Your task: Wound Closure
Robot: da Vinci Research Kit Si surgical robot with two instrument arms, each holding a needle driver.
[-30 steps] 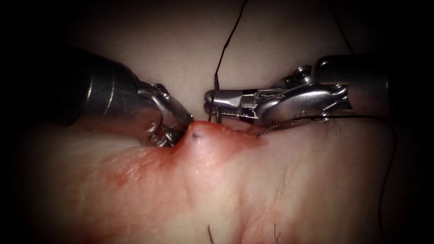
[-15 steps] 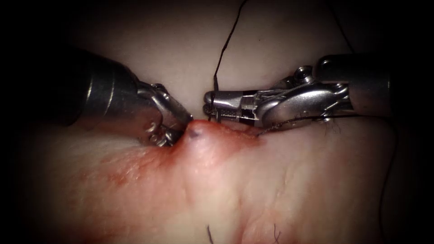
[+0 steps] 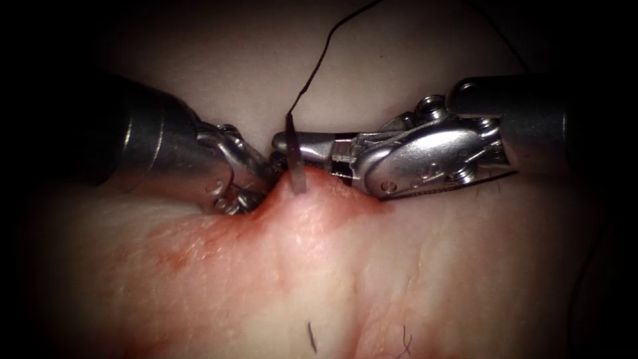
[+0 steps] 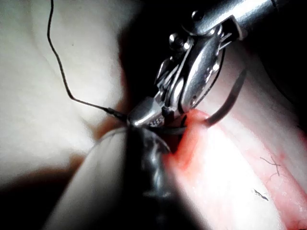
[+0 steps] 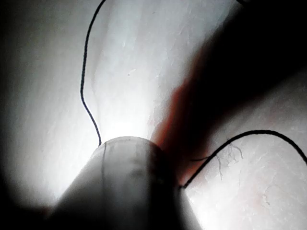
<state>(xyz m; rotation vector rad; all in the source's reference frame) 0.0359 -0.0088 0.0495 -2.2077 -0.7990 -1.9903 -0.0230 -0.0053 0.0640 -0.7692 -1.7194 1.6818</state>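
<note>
the raised ridge of tissue (image 3: 299, 219) at the cut serves as the landmark here. the right tool (image 3: 287, 147) reaches in from the right of the ridge, and its jaws are clamped on the needle (image 3: 297, 169) close to the thread end of its curve, just above the crest. seen from the endoscope, the needle's pointed end stands as a short dark bar out of the ridge's near side, in front of the jaws, slightly tilted, its lower end meeting the tissue there. in the left wrist view the needle (image 4: 230, 103) arcs away from the right tool (image 4: 151, 115) and passes through the reddened rim of the ridge, so part of it sits in the tissue. the thread (image 3: 319, 60) rises from the needle's blunt end and curves away over the pale tissue beyond the ridge; it shows as a thin dark line in the left wrist view (image 4: 57, 62) and the right wrist view (image 5: 86, 81). the left tool (image 3: 256, 189) presses against the ridge's left flank, its tip buried against the tissue, so whether its jaws are parted or closed cannot be told. red fluid (image 3: 179, 249) stains the tissue left of and below the ridge, and short cut ends of thread (image 3: 311, 338) lie well below it
</note>
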